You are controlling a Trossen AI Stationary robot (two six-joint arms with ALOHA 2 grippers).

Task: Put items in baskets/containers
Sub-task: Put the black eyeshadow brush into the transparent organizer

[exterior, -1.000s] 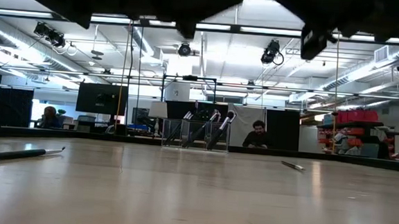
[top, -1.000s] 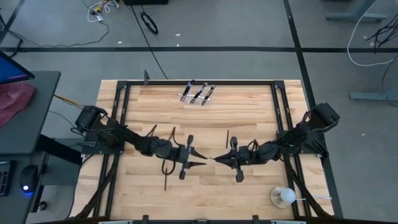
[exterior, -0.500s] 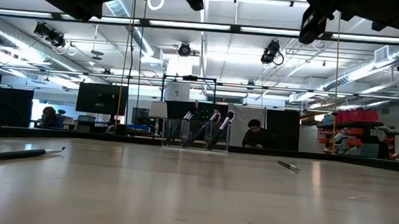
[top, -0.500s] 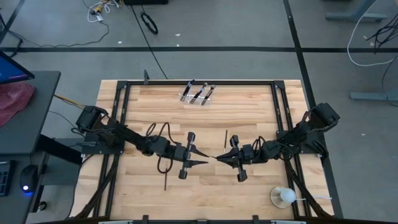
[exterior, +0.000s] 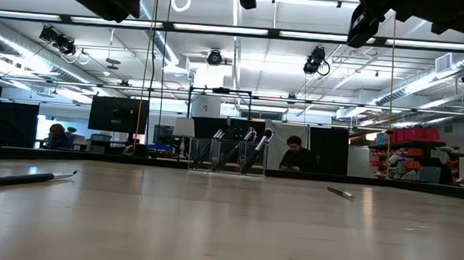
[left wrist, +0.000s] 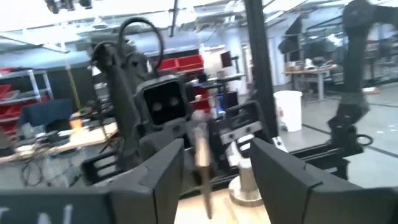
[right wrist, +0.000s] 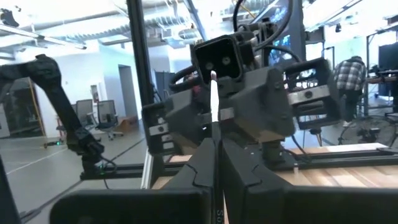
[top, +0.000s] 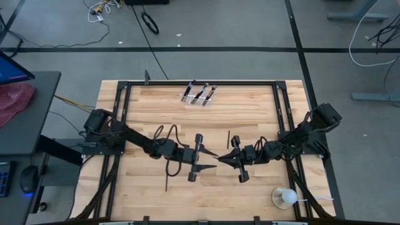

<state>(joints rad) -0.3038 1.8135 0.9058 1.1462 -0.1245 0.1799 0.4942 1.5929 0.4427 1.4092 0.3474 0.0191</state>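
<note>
High view: loose brush (top: 228, 139) lies mid-table, clear of the holder (top: 199, 95).

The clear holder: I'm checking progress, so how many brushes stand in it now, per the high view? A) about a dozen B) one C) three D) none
C: the high view shows three dark brushes leaning side by side in the clear holder at the table's far edge, and the low view shows the same cluster.
</note>
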